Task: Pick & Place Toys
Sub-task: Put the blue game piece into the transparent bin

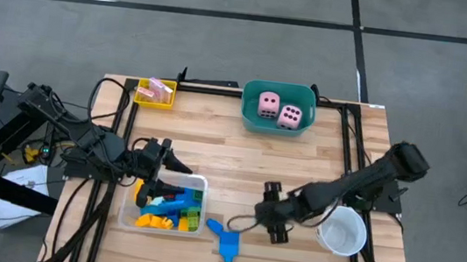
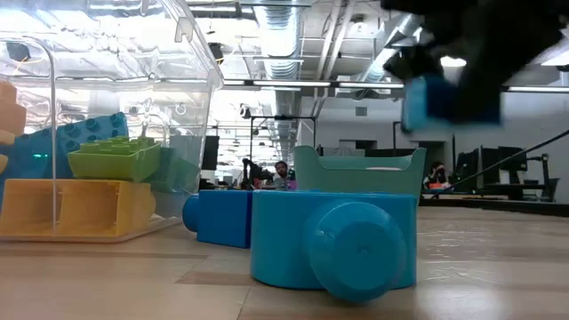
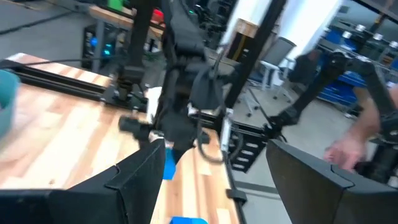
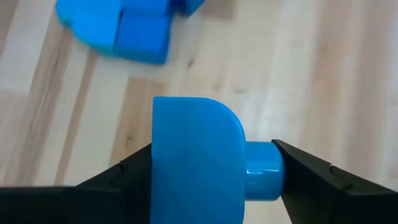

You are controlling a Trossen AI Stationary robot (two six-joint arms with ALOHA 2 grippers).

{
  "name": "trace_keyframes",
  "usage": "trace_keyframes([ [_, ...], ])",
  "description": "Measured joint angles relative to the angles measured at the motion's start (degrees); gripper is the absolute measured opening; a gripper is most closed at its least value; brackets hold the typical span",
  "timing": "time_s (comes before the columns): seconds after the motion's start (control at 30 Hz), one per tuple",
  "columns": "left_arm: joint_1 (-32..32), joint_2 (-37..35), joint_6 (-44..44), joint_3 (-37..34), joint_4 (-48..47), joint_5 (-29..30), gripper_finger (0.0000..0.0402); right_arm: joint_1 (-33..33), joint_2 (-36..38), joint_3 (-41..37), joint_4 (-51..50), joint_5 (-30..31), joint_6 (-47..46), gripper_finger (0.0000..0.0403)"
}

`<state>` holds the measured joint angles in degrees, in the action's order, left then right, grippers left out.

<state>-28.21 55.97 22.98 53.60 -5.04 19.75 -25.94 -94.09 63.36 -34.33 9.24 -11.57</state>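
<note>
Slippage was the main risk: the right hand gripped a blue block by its flat side and round peg, lifted just right of the clear tray; a jolt could drop it. The left hand hung open over that tray.

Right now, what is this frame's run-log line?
right gripper: shut on blue block, above table | left gripper: open, over clear tray | blue pieces on table

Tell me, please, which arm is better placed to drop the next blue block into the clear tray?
The right. Its gripper is already shut on a blue block, raised off the table beside the clear tray. The left gripper hangs open over the tray, holding nothing.
</note>
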Motion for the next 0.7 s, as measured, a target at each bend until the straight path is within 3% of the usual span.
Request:
trace_keyframes([
  [0.23, 1.3, 0.0, -0.1, 0.0, 0.0, 5.7, 0.0275, 5.7, 11.8, 0.0, -4.3, 4.4, 0.0, 0.0259],
  [0.47, 5.3, 2.2, 7.4, 0.0, 0.2, 7.4, 0.0285, 13.1, 20.6, 0.1, -1.9, 9.4, 2.9, 0.0260],
  [0.7, 13.5, 10.4, 24.9, 0.0, 5.0, 6.0, 0.0299, 17.9, 22.2, 2.1, 2.0, 10.4, 7.4, 0.0260],
])
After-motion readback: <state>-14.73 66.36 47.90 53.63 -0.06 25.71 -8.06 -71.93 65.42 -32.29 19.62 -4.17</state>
